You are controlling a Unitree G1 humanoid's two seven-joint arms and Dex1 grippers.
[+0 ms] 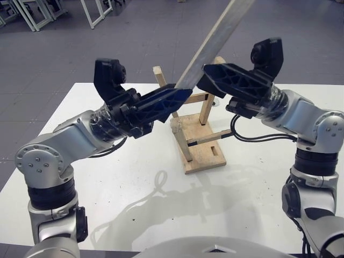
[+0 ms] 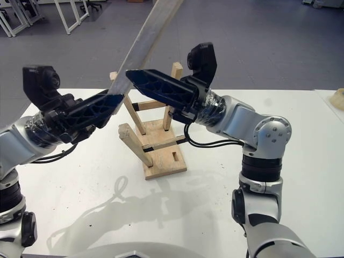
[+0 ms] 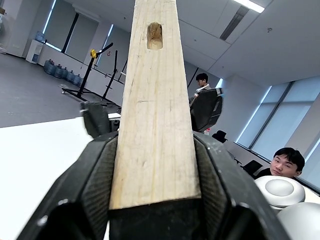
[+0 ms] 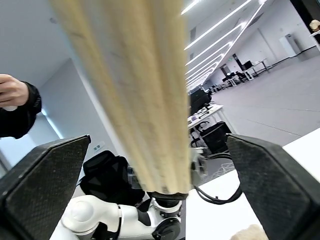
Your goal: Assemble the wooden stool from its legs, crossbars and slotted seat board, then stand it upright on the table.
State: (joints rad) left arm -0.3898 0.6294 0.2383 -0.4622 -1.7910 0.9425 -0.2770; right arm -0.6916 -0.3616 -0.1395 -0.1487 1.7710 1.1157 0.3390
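A long wooden leg (image 1: 215,37) slants up and away over the table, its lower end clamped in my left gripper (image 1: 185,92), which is shut on it. The left wrist view shows the leg (image 3: 155,110) with a slot hole near its far end. My right gripper (image 1: 204,76) is open, one finger (image 4: 45,185) on each side of the same leg (image 4: 135,90), apart from it. Below them the slotted seat board (image 1: 207,153) lies flat on the table, with three legs (image 1: 183,141) standing in it and one crossbar between two of them, another with one end free.
The white table (image 1: 107,177) has open room in front and to the left of the stool. Black cables (image 1: 258,137) from my right arm trail beside the seat board. A small tan object (image 2: 338,99) lies at the far right edge. Desk frames (image 1: 32,13) stand far behind.
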